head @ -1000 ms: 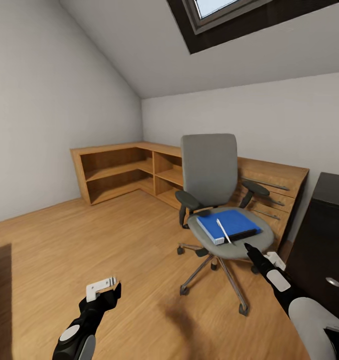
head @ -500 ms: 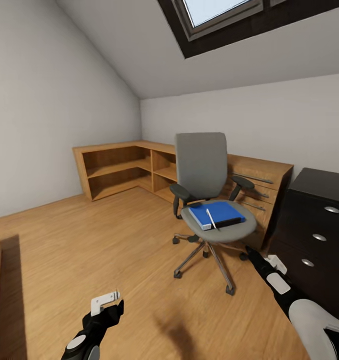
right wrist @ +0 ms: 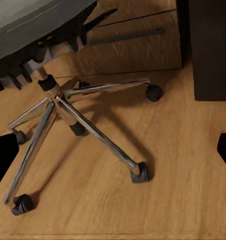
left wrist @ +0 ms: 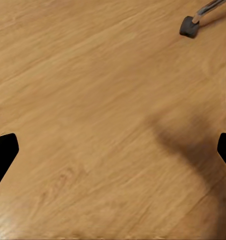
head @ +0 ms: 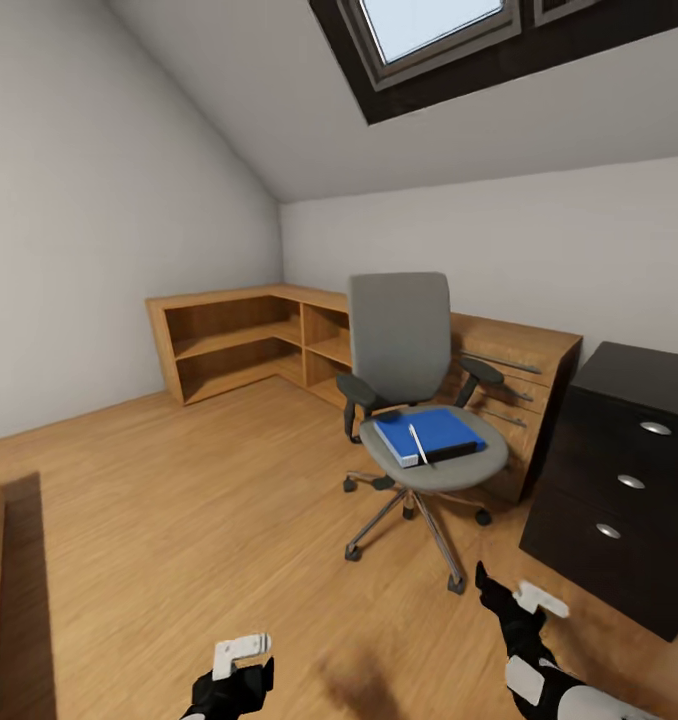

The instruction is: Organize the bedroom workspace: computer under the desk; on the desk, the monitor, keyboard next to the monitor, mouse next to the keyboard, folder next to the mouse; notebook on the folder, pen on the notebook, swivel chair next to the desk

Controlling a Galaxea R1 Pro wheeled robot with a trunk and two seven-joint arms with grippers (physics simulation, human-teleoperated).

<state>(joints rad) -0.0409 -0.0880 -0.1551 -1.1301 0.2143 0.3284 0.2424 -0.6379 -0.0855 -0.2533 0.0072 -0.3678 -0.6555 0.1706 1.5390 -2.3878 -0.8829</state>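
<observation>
Folder [head: 427,433]: bright blue, lying flat on the seat of the swivel chair [head: 403,340], roughly centred, white page edge toward the robot. Its long axis runs from about 8–9 o'clock to 2–3 o'clock across the seat. A dark slim slab under its near right corner is possibly the notebook; I cannot tell for sure. A thin pale pen [head: 417,443] lies on the cover, pointing from about 11 to 5 o'clock.

Chair: backrest toward the rear wall, seat opening at about 5 o'clock, toward the robot. In the right wrist view its chrome star base [right wrist: 68,117] spreads across the wooden floor [head: 179,520], all casters down.

Change over the last second: the whole head view has shifted, so the camera has moved. The chair now sits farther off and more central, and the black drawer unit [head: 619,490] shows its full front with three silver knobs at 3 o'clock of the chair. Both arms reach less far into view than a second ago. Judgement: the robot has backed off and turned rather than closed in, so the folder pickup has not begun.

Right gripper [head: 519,598]: low, well apart from the chair base, fingers spread and holding nothing. Left gripper [head: 241,660]: low over bare floor, fingers likewise apart, empty.

Behind the chair: a low wooden shelf unit [head: 239,340] along the wall corner.
</observation>
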